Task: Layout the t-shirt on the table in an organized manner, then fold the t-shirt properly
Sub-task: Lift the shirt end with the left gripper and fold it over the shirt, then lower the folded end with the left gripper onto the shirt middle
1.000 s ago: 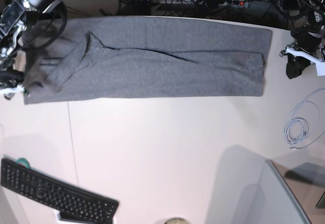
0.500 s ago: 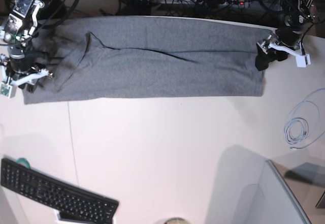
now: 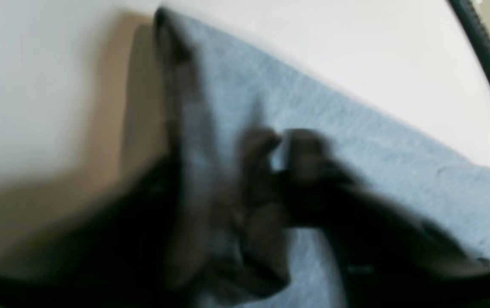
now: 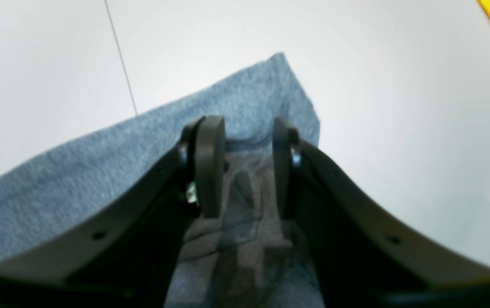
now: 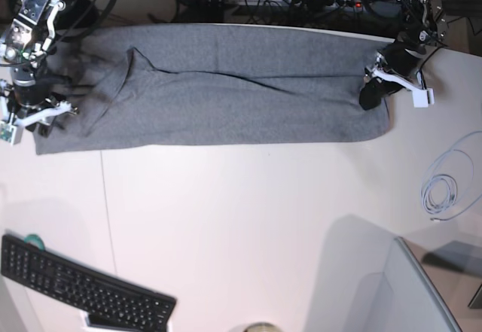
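The t-shirt (image 5: 226, 91) lies stretched across the upper part of the base view on the table (image 5: 248, 226), reaching almost from left edge to right. The right gripper (image 5: 32, 114) sits at its left end, the left gripper (image 5: 370, 97) on its right end. A keyboard (image 5: 83, 287) lies at lower left, a coiled cable (image 5: 440, 193) at right.

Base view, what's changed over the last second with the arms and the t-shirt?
The left gripper swung in from over the table onto the t-shirt at its end edge, which looks slightly bunched there. The right gripper shifted a little over the opposite end, fingers part open above the cloth. The shirt's long folded shape, keyboard and cable are unchanged.
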Available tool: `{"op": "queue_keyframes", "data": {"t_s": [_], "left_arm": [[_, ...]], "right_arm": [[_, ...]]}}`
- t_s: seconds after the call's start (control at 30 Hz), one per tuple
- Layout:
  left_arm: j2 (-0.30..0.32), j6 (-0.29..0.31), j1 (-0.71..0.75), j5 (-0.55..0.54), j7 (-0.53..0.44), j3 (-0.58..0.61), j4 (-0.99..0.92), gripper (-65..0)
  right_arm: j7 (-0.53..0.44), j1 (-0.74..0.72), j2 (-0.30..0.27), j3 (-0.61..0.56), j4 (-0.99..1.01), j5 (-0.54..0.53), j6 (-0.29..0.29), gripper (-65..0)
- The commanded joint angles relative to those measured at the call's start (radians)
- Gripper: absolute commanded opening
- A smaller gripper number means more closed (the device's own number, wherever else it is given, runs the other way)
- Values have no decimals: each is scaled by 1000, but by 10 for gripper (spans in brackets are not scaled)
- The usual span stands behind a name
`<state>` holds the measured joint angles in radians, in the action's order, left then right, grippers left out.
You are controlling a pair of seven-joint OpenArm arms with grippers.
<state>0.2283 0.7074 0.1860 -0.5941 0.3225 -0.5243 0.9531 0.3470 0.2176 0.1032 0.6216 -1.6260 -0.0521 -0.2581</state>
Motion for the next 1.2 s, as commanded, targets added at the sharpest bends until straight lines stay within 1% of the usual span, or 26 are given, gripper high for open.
{"op": "queue_keyframes", "data": {"t_s": [0.0,0.03,0.07,0.2,0.4,0.5,0.6,0.7,0.73,0.8,0.87,1.03,1.17], "left_arm": [[27,-9,0,20,23,-1,4,-607],[32,-9,-3,20,22,-1,4,-650],[35,-9,-13,20,22,-1,4,-650],[84,-9,-50,20,20,-1,0,-650],[176,-9,-92,20,20,-3,27,-650],[199,-9,-75,20,25,-43,100,-650],[196,-9,7,20,28,-70,260,-650],[181,-117,120,20,31,-64,442,-650],[159,-148,148,20,31,-44,496,-650],[138,-213,197,20,31,-1,584,-650],[113,-266,229,20,31,39,633,-650],[64,-368,232,20,31,191,671,-650],[64,-441,178,20,31,349,665,-650]], "right_arm": [[-27,1,-6,-3,-38,-10,0,-474],[-26,3,-4,-3,-53,-10,0,-474],[-26,4,-3,-3,-63,-10,0,-474],[-24,6,8,-4,-87,-10,-2,-474],[-24,10,8,-4,-93,-10,-2,-474],[-24,21,8,-4,-93,-10,-2,-474],[-24,22,8,-4,-93,-10,-2,-474],[-24,24,8,-3,-93,-10,-2,-474],[-24,24,8,-3,-93,-10,-2,-474],[-24,24,8,-3,-93,-10,-2,-474],[-24,22,8,-3,-93,-10,-2,-474],[-24,21,8,-4,-93,-10,-4,-473],[-24,21,5,-4,-92,-10,-4,-471]]}}
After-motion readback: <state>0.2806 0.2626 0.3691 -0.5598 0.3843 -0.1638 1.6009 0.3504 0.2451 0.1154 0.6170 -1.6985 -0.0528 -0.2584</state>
